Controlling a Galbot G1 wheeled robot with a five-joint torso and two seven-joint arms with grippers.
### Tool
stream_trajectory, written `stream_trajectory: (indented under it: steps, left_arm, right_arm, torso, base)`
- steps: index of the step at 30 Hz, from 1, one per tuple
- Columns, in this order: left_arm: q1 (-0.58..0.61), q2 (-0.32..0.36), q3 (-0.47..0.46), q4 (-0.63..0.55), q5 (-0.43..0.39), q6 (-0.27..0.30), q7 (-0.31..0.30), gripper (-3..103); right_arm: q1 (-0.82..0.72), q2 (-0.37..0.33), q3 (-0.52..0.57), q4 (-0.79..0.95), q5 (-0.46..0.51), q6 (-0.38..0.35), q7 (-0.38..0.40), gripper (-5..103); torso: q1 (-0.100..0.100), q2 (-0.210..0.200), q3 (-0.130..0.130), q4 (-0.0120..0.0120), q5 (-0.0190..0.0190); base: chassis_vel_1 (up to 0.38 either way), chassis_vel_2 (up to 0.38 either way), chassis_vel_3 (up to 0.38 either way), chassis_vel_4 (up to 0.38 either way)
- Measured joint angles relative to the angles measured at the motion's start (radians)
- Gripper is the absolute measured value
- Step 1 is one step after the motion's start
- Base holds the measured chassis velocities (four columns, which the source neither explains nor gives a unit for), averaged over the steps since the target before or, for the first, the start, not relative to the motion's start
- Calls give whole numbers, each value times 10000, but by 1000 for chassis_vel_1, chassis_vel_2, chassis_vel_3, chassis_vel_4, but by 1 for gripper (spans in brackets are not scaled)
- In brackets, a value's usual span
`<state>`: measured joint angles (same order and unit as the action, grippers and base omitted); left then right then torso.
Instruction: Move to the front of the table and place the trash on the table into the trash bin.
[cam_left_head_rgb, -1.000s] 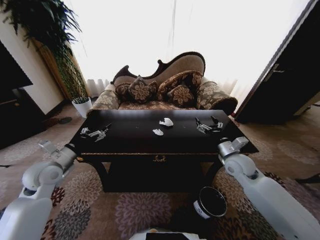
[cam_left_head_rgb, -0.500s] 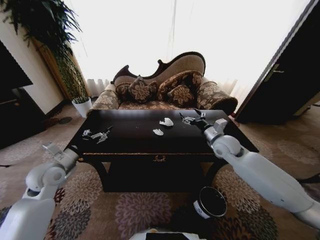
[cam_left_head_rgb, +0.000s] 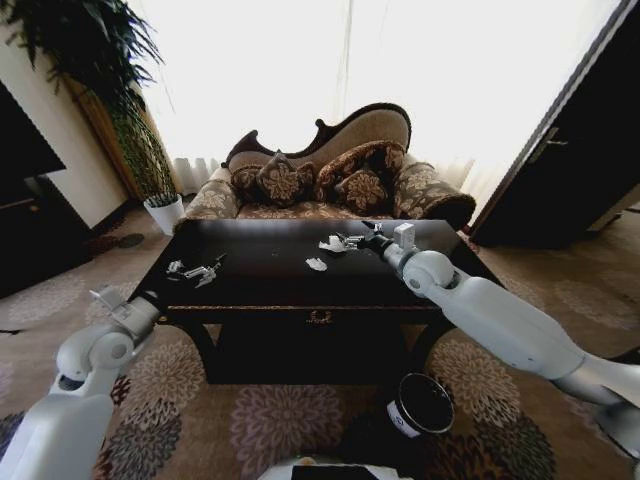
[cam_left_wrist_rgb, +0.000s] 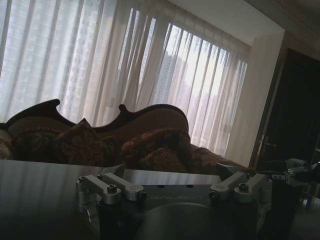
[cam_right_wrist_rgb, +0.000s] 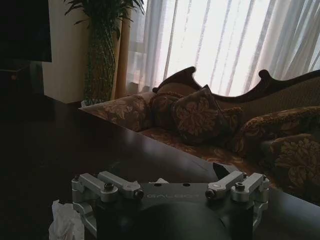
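Right gripper (cam_left_head_rgb: 352, 239) is out over the bench (cam_left_head_rgb: 260, 285), jaws spread wide, just beside the far white paper bit (cam_left_head_rgb: 332, 244). Second paper bit (cam_left_head_rgb: 316, 264) lies nearer. Left gripper (cam_left_head_rgb: 198, 270) hovers wide at bench's left. Bin (cam_left_head_rgb: 421, 405) sits on the floor, near right.

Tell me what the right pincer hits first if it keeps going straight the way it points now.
Most likely the larger crumpled white paper: the right pincer points toward the robot's left along the table, its tips just short of it. Depth is uncertain.
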<state>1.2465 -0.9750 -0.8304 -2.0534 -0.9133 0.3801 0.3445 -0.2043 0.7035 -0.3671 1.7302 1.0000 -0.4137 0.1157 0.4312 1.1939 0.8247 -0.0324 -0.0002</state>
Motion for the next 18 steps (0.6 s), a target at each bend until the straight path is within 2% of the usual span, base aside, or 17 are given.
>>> stream_trajectory:
  steps: [2, 6, 9, 18]
  left_arm:
    - [-13, -23, 29, 30, 42, -19, 46, 100]
    - [-17, -59, 47, 58, 78, -44, 71, 100]
    - [-5, -77, -26, 102, 87, -87, 88, 100]
    - [84, -23, -203, 190, 64, -169, 140, 100]
  right_arm:
    - [199, 184, -83, -180, 49, -375, -232, 100]
    - [394, 478, -273, -473, 49, -575, -305, 100]
    - [681, 1038, -597, -1025, 26, -974, -329, 100]
    - [973, 1598, -778, -2258, -369, -1092, -749, 100]
  torso:
    - [0, 0, -1, 0, -1]
    - [-1, 0, -1, 1, 0]
    - [0, 0, 0, 2, 1]
    - [0, -1, -1, 1, 0]
  base:
    - [0, 0, 0, 0]
    - [0, 0, 0, 0]
    - [0, 0, 0, 0]
    - [0, 0, 0, 0]
